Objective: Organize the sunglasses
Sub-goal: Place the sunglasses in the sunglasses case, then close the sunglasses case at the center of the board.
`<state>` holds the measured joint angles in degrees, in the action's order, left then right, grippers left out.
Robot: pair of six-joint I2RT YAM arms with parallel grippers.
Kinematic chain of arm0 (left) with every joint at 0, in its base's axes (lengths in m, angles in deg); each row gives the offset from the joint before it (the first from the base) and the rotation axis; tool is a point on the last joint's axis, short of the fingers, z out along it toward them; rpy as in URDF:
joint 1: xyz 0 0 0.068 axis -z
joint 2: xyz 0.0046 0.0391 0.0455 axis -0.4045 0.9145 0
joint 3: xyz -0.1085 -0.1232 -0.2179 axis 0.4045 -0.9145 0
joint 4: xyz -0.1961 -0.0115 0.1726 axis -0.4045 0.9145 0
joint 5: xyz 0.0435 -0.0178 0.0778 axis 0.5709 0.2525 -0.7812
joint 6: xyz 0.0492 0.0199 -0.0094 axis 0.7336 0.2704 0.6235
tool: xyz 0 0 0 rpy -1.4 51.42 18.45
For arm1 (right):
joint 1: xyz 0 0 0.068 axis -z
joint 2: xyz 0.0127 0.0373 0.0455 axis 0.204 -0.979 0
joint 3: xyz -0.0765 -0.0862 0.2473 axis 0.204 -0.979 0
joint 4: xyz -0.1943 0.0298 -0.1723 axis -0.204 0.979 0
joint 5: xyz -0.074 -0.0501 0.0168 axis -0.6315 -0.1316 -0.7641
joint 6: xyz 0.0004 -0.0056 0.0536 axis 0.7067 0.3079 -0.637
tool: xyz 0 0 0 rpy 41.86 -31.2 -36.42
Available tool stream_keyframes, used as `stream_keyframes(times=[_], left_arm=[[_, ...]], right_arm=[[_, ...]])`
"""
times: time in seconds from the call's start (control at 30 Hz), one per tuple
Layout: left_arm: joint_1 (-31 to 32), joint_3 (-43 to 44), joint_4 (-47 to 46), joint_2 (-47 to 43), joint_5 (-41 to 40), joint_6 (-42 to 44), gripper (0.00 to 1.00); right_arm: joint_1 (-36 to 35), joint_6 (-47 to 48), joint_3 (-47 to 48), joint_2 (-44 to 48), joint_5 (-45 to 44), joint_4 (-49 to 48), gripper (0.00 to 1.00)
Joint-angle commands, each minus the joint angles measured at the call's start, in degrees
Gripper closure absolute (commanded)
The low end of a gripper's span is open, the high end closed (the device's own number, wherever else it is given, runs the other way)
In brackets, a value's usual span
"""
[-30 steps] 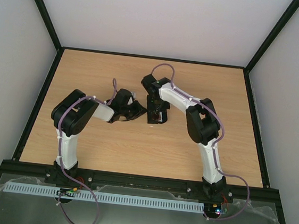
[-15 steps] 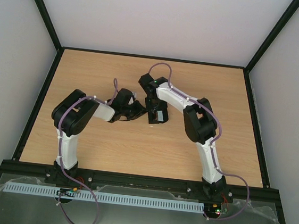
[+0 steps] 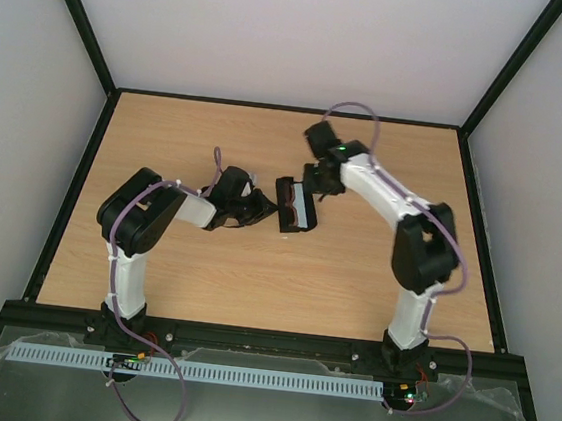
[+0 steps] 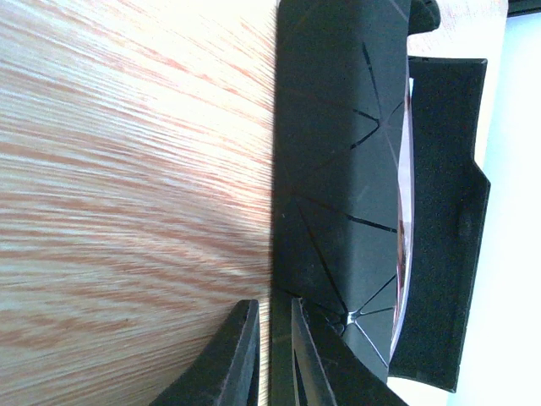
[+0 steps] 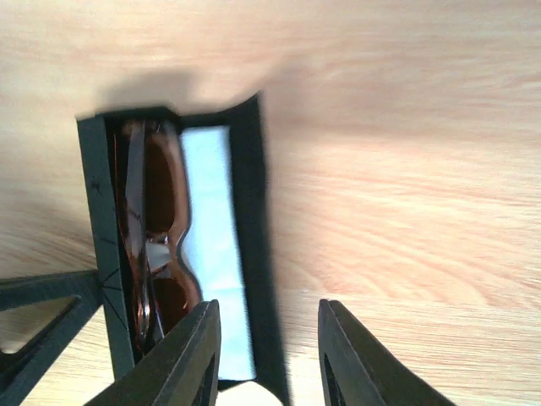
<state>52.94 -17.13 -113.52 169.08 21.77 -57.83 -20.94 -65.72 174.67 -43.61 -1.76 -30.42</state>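
Note:
The sunglasses, with a reddish-brown frame, lie inside the open black case next to a light blue cloth. In the top view the case sits mid-table. My left gripper reaches it from the left. In the left wrist view that gripper is shut on a thin wall of the case, and a sliver of the sunglasses shows inside. My right gripper is open above the case's right flap, gripping nothing. From above, the right gripper hangs just behind and right of the case.
The wooden table is ringed by a black frame and pale walls. The tip of the left gripper shows at the lower left of the right wrist view.
My right arm has swung back and to the right, away from the case, and its jaws have opened. The left gripper and the case have stayed put.

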Motion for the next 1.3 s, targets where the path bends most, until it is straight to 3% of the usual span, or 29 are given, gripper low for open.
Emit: stream_keyframes(times=[0.0,0.23,0.37,0.7,1.0,1.27], left_arm=[[-0.97,-0.99,5.25,0.87,-1.31,1.95,0.87],[-2.47,0.67,7.55,1.58,-1.64,3.26,0.87],[-2.63,1.69,9.03,1.88,-2.02,3.97,0.87],[-1.3,6.59,11.45,5.58,-2.36,4.44,0.87],[1.15,10.08,12.52,7.76,-2.71,3.74,0.87],[1.43,8.67,12.09,6.44,-2.89,3.36,0.87]], right_arm=[[7.78,-0.36,-8.4,8.5,6.26,-6.81,0.66],[13.28,0.33,-12.64,1.53,11.16,-11.4,0.66],[13.02,-0.96,-13.46,-2.6,16.41,-15.24,0.67],[9.05,-0.98,-12.22,-5.98,18.7,-16.61,0.67],[3.51,-1.06,-9.81,-5.86,11.99,-13.5,0.68],[2.65,-0.51,-9.97,-3.82,7.5,-11.88,0.68]])
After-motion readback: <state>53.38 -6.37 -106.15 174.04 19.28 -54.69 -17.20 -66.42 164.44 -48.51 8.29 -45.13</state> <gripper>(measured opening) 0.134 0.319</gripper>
